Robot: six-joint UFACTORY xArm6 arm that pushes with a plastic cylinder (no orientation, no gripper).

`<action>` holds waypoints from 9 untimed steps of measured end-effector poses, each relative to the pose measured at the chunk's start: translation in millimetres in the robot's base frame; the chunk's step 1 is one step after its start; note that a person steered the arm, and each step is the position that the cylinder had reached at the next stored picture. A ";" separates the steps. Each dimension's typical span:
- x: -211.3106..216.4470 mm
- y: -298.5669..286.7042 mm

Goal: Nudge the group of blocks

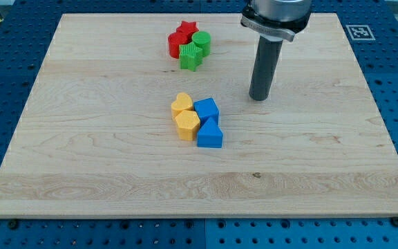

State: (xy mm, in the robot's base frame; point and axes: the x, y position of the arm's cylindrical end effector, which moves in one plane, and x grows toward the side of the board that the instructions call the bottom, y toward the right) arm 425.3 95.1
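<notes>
My tip (258, 97) stands on the wooden board, right of centre. A tight group lies near the middle: a yellow heart (181, 104), a yellow hexagon (186, 125), a blue cube (206, 109) and a blue triangular block (210, 134). The tip is to the right of this group and slightly toward the view's top, apart from it by a clear gap. A second group sits near the view's top: a red star (186, 30), a red block (177, 45), a green cylinder (201, 43) and a green star (191, 59), well left of the tip.
The wooden board (81, 138) lies on a blue perforated table. A black-and-white marker tag (358, 32) sits at the board's top right corner. The arm's dark flange (275, 17) hangs above the tip at the view's top.
</notes>
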 end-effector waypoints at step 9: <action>-99.1 -91.2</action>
State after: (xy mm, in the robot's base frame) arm 326.2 4.0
